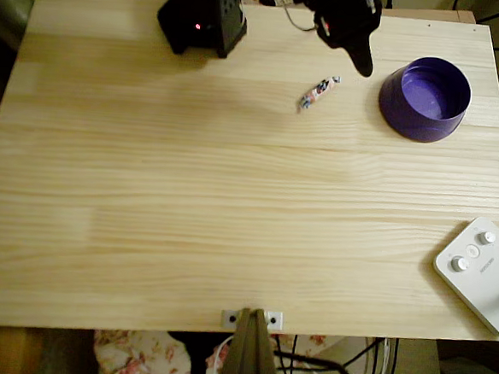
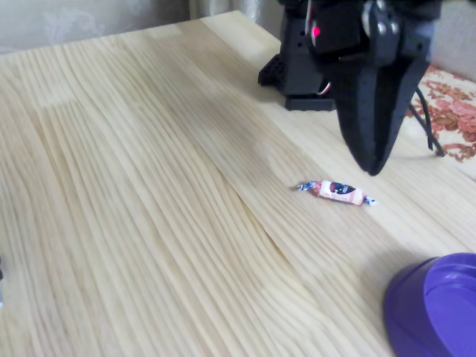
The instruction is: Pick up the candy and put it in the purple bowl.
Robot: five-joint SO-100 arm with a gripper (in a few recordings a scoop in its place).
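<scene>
- We see the candy (image 1: 318, 92) lying flat on the table (image 1: 230, 220), free of any grip, well apart from the purple bowl (image 1: 424, 98) to its right in the overhead view.
- The bowl stands upright near the table's right edge.
- The black gripper (image 2: 374, 160) hangs just above and beside the candy in the fixed view, its tip pointing down.
- Its fingers read as one dark wedge, probably pressed together, though we cannot tell for certain.
- A white device (image 1: 483, 272) lies at the table's right edge.
</scene>
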